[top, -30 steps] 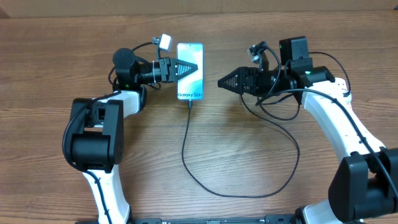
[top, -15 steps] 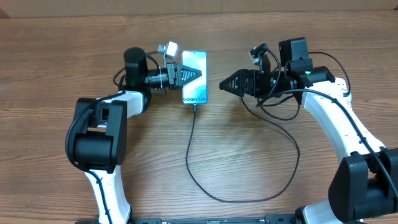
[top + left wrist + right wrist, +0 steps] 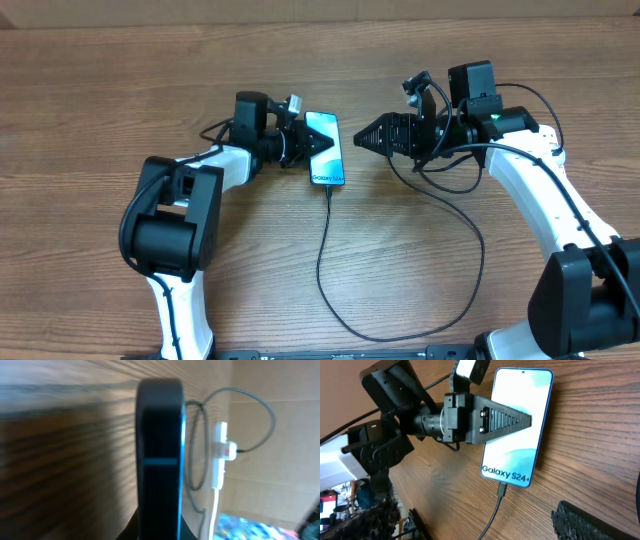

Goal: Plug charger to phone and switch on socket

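Left end effector point(image 3: 322, 145): clenched on the phone point(image 3: 328, 168); in the right wrist view one finger point(image 3: 505, 420) is seen laid across the screen.
Right end effector point(image 3: 358, 135): released and empty; it is pointed at the phone from the right, close but apart from it. Two dark ribbed fingers point(image 3: 580, 520) are seen spread at the lower corners of its own view.
Phone: found at upper centre of the overhead frame, between the two end effectors, with its long axis slightly tilted. The cyan screen is turned up, and "Galaxy S24+" is read near its lower end. In the left wrist view it is seen edge-on. Whether it rests on the surface point(image 3: 100, 100) cannot be told.
Charger point(image 3: 319, 262): the black connector point(image 3: 502, 491) is seated in the lower end of the phone. The cable is run down the frame, curved along the bottom, and brought up toward the right arm.
Socket point(image 3: 221, 455): a blurred white strip with a red mark, seen right of centre in the left wrist view.
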